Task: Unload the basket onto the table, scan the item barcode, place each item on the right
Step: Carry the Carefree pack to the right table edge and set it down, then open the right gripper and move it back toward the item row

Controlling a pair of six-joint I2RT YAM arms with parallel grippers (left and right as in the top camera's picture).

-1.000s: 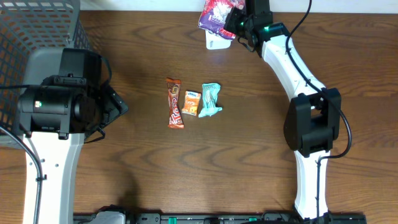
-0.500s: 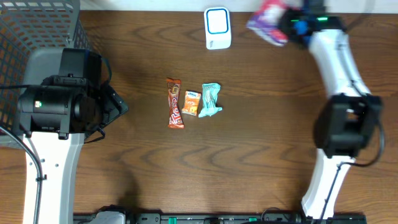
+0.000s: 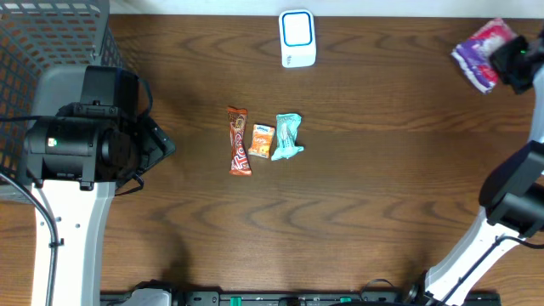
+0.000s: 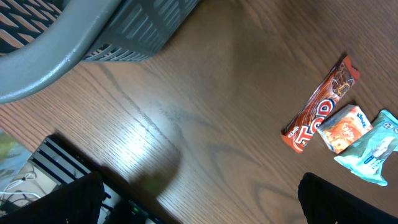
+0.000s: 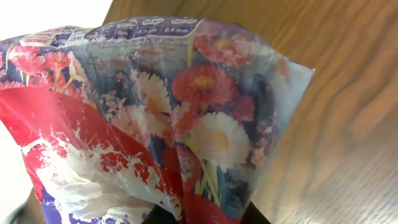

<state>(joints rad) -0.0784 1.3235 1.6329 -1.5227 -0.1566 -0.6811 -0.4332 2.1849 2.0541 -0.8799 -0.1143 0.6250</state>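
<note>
The right gripper [image 3: 517, 65] sits in the upper right corner of the overhead view, its jaws clamped on a floral packet [image 3: 481, 51]. That packet fills the right wrist view, and the fingers appear to pinch its lower edge, though they are mostly hidden. The barcode scanner [image 3: 297, 38] stands at top centre, well apart from the packet. Mid-table [image 3: 382, 187] lie a chocolate bar [image 3: 240, 141], an orange tissue pack [image 3: 261, 141] and a teal packet [image 3: 288, 137], side by side. The left gripper [image 3: 160, 143] hangs at the left beside the plastic basket [image 3: 51, 42], jaws spread wide and holding nothing.
</note>
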